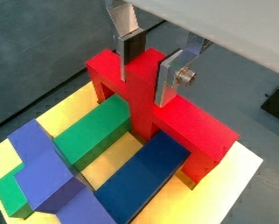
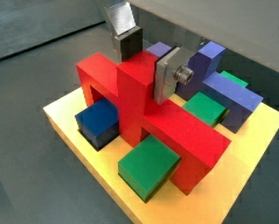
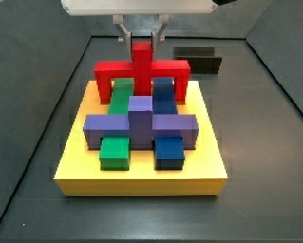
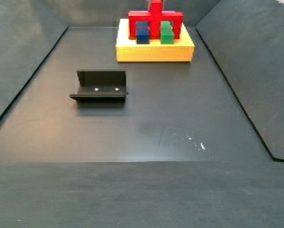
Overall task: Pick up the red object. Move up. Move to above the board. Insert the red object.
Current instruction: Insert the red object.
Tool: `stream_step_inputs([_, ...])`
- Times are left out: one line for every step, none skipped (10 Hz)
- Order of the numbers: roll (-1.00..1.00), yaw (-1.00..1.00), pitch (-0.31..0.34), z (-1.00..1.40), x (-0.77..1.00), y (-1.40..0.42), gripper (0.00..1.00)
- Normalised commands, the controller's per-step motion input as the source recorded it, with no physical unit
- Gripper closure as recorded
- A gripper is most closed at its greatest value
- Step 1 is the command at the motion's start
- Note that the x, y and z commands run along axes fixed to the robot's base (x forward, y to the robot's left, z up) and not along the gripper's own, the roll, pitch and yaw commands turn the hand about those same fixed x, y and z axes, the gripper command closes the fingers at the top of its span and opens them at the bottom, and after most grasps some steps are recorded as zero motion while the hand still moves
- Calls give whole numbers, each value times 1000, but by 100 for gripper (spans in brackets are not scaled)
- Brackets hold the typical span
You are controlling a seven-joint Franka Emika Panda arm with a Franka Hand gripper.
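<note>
The red object (image 1: 188,131) (image 2: 107,83) stands on the yellow board (image 1: 253,188) (image 2: 94,162). Its two legs are down on the board's top, and they straddle a green block (image 1: 89,131) and a blue block (image 1: 142,175). My gripper (image 1: 149,79) (image 2: 145,74) comes down from above, and its silver fingers press both sides of the upright stem. In one side view the red object (image 3: 109,68) (image 4: 142,18) sits at the board's (image 3: 141,178) (image 4: 156,53) far edge, under the gripper (image 3: 142,40) (image 4: 156,4).
A purple cross-shaped block (image 3: 141,121) fills the board's middle, with small green and blue blocks in front of it. The black fixture (image 4: 99,86) (image 3: 198,64) stands on the dark floor apart from the board. Dark walls enclose the floor.
</note>
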Motion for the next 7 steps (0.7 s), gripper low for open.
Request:
stream_step_inputs([137,-74,13,-134,60,-14,100])
stream_step_inputs([79,-14,16,-40,51,-74,100])
stream_step_inputs([43,0,4,0,71,-154,100])
stream_step_inputs([29,0,0,-14,49,-157,100])
stream_step_inputs([51,0,0,-71,17,-126,100])
stream_step_inputs([124,0,0,-189,54,0,100])
stream_step_inputs([130,0,3,-211,69,23,100])
